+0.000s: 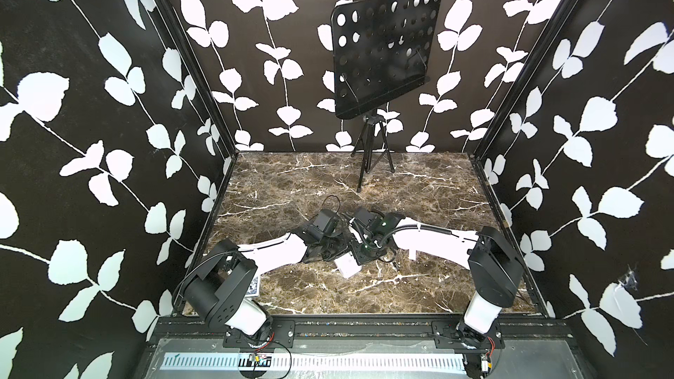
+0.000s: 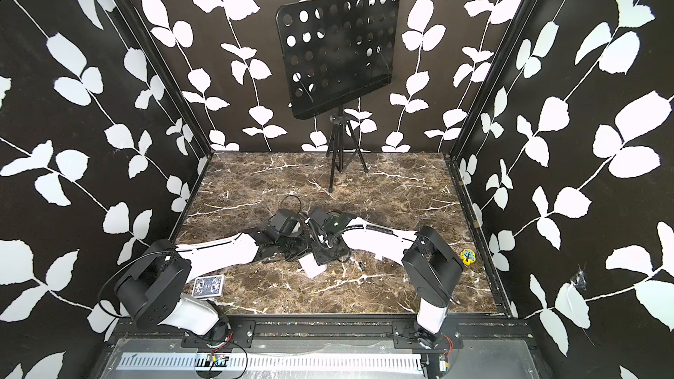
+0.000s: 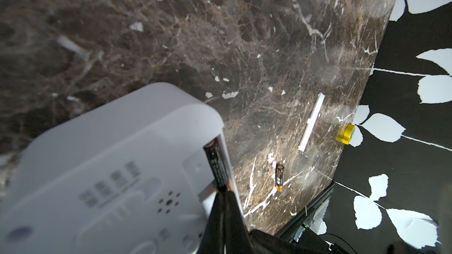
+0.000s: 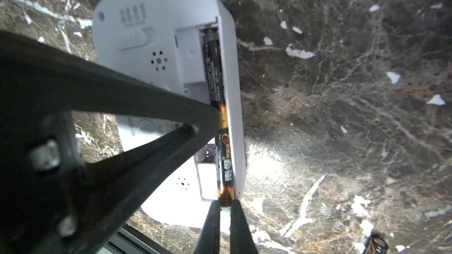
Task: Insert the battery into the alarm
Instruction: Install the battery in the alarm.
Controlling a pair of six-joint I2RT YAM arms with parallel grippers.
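Note:
The white alarm (image 4: 159,8) lies back up on the marble table (image 1: 401,293), its battery slot open along one edge; in both top views only its corner (image 1: 348,268) (image 2: 313,267) shows under the two wrists. Two black-and-orange batteries lie end to end in the slot. My right gripper (image 4: 225,204) is shut on the outer end of the nearer battery (image 4: 225,164). My left gripper (image 3: 221,190) is shut with nothing in it, and its tips rest where this battery meets the inner one (image 3: 216,164).
A spare battery (image 3: 280,177) and a white cover strip (image 3: 311,123) lie on the table beside the alarm. A yellow toy (image 2: 468,255) sits at the right edge, and a blue-patterned card box (image 2: 208,286) by the left arm's base. A music stand (image 1: 383,56) stands at the back.

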